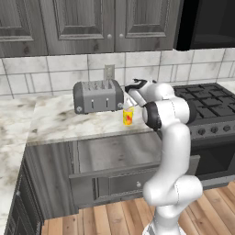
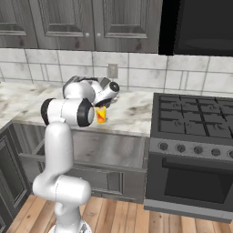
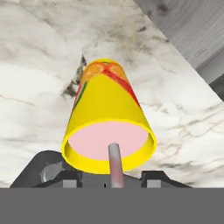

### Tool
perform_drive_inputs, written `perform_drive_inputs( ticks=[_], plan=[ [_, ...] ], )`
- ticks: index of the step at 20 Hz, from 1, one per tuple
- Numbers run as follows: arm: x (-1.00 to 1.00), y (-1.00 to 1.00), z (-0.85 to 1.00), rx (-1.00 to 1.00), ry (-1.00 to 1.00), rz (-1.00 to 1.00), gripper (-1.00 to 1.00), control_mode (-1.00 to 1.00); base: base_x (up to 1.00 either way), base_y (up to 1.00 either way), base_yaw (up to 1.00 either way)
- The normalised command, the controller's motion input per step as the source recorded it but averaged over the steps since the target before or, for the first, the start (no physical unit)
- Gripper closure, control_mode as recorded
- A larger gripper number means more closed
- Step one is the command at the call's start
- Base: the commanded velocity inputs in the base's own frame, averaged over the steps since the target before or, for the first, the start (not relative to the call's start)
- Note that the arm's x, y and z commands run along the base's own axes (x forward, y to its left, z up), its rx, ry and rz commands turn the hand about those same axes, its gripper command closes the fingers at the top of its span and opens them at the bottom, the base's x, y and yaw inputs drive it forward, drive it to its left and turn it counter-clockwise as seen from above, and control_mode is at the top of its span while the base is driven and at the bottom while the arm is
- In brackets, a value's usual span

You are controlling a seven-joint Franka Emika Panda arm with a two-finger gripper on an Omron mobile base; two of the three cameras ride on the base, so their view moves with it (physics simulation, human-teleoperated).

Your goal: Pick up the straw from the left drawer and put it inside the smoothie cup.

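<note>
The smoothie cup (image 3: 107,113) is yellow with a red mark and pink contents, and stands on the marble counter in front of the toaster. The straw (image 3: 114,162) stands with its lower end in the pink contents and rises toward the hand. My gripper (image 3: 111,183) hovers just above the cup's rim; its fingertips (image 3: 70,181) are spread to either side of the straw and do not touch it, so it is open. From the base I see the cup (image 1: 128,117) (image 2: 101,115) under the gripper (image 1: 130,104) (image 2: 107,103). The left drawer (image 1: 124,151) (image 2: 107,150) is pulled open below the counter.
A grey toaster (image 1: 97,96) stands just behind and left of the cup. A black stove (image 1: 206,105) (image 2: 195,118) lies to the right. Upper cabinets (image 1: 82,23) hang overhead. The open drawer front (image 1: 137,181) juts out toward my base.
</note>
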Motion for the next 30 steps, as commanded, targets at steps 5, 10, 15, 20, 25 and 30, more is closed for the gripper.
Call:
perform_drive_inputs(
  ticks=[5,10,15,20,25,30],
  plan=[
    [-0.26,-0.14,0.0,0.0,0.04,-0.12,-1.0,-1.0,0.0,0.0,0.0],
    [-0.3,-0.14,0.07,0.0,0.0,-0.15,-1.0,-1.0,0.0,0.0,0.0],
    [-0.79,-0.1,0.23,0.0,-0.01,-0.16,-1.0,-1.0,0.0,0.0,0.0],
    [-0.99,-0.01,0.43,0.0,-0.02,-0.18,-1.0,-1.0,0.0,0.0,0.0],
    [-1.0,0.0,0.72,0.0,-0.08,-0.17,-1.0,-1.0,0.0,0.0,0.0],
    [-0.99,0.0,0.99,-0.02,-0.03,-0.16,-1.0,-1.0,0.0,0.0,0.0]
  ],
)
